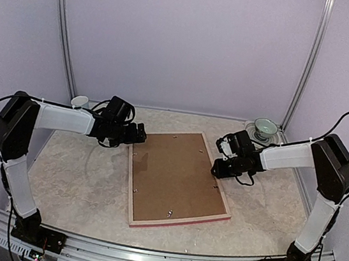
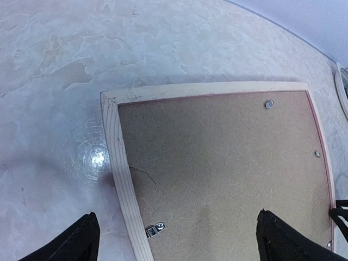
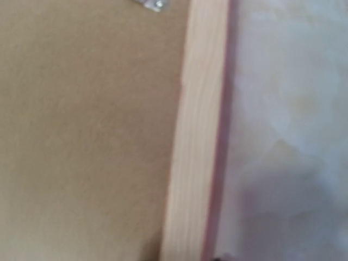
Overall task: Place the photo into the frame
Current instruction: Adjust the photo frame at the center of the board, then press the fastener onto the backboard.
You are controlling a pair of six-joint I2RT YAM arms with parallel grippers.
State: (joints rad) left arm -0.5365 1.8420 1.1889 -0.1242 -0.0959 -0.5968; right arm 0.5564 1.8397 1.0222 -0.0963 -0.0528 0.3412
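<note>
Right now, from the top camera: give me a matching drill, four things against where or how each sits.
Things:
1. frame
2. backing board
3. white cup
4. green bowl

Places or states:
A. far right corner
B. brown, set inside the rails
C. far left corner, behind the left arm
D. lying flat in the middle, pale wood side up

Pairs: 1-D, 2-B, 3-C, 4-A
</note>
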